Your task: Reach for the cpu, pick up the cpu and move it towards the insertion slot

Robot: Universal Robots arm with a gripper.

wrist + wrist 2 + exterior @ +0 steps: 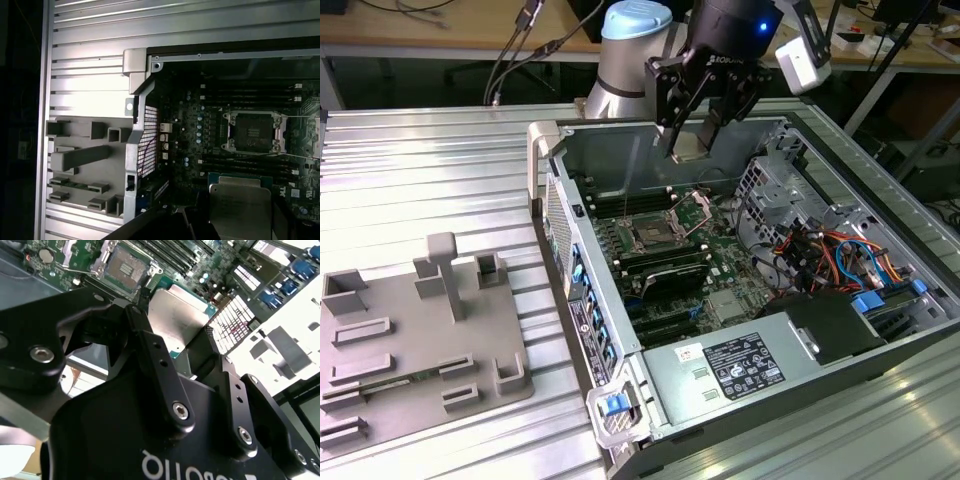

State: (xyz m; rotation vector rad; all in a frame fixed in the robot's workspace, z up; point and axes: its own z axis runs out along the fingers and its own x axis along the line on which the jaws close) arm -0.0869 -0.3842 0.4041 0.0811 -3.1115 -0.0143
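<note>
Cpu held in the air above an open computer case. Ribbed metal surface (430,170) carries everything. On it, the open computer case (880,345) lies on its side, with a green circuit board (720,270) on its floor and coloured cables (840,255) toward the exterior view's right. Beside the case, toward the exterior view's left, sits a grey holder tray (410,330) with upright pegs and small pockets. Arm (630,50) reaches down from the back. Its black tool (692,140) hangs over the case, fingers closed on the edges of the cpu (692,148), a flat silvery square with a thin greenish rim. Insertion slot (650,235), a square socket with a shiny metal frame and dark centre, lies on the board below the cpu, well apart from it. In the second wrist view, the cpu (177,320) sits just beside the insertion slot (125,267).
</note>
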